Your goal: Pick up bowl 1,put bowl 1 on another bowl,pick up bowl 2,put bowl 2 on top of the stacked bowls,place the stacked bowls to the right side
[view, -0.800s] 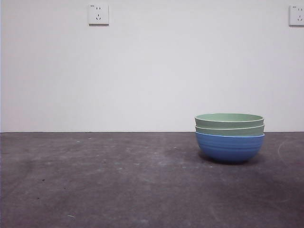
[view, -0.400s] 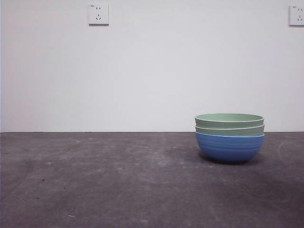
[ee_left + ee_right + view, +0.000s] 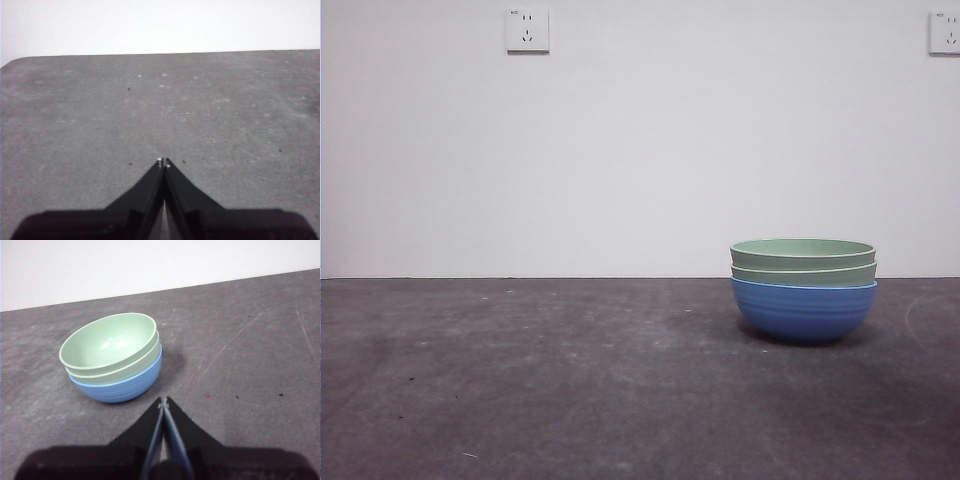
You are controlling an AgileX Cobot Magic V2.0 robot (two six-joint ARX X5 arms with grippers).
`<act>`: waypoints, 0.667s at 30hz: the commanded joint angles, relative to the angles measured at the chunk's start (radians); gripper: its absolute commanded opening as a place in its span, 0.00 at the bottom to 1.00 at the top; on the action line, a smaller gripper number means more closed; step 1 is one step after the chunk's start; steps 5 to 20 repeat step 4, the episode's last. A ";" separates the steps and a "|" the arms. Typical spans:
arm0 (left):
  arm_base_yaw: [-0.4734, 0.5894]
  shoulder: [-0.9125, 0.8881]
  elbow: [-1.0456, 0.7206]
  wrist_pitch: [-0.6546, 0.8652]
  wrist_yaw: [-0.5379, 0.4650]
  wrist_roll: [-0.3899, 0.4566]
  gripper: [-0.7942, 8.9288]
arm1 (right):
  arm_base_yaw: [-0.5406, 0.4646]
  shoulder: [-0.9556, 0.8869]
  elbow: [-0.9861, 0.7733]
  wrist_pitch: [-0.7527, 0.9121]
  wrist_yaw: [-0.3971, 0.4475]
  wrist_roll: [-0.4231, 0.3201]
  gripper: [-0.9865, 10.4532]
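The stacked bowls point(image 3: 111, 357) sit in the left centre of the right wrist view, just beyond the right pincer point(image 3: 163, 401), whose two black jaws are pressed together, tips meeting, holding nothing and not touching the stack. The stack is three nested bowls: a blue ribbed bowl point(image 3: 120, 385) at the bottom on the table point(image 3: 240, 350), and two pale green bowls with light rims set inside it, the top one point(image 3: 107, 340) open and empty. A soft shadow falls on the table beside the blue bowl.

The left pincer point(image 3: 163, 162) has its jaws pressed together as well, empty, over bare grey table point(image 3: 150, 100) flecked with small specks.

In the front view neither arm shows. The stack point(image 3: 804, 288) stands upright at the lower right of the frame, blue bowl point(image 3: 804, 312) resting on the dark table point(image 3: 520, 380), green rims level above it. Behind is a white wall with one socket point(image 3: 527, 30) at upper left and another point(image 3: 945, 32) at the upper right edge.
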 commanded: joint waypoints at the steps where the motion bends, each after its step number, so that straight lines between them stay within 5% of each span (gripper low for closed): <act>1: 0.005 -0.003 -0.014 -0.001 -0.002 -0.010 0.08 | 0.002 -0.003 -0.013 -0.004 0.002 0.006 0.09; 20: 0.005 -0.003 -0.014 -0.001 -0.002 -0.009 0.08 | 0.002 -0.003 -0.013 -0.004 0.002 0.006 0.09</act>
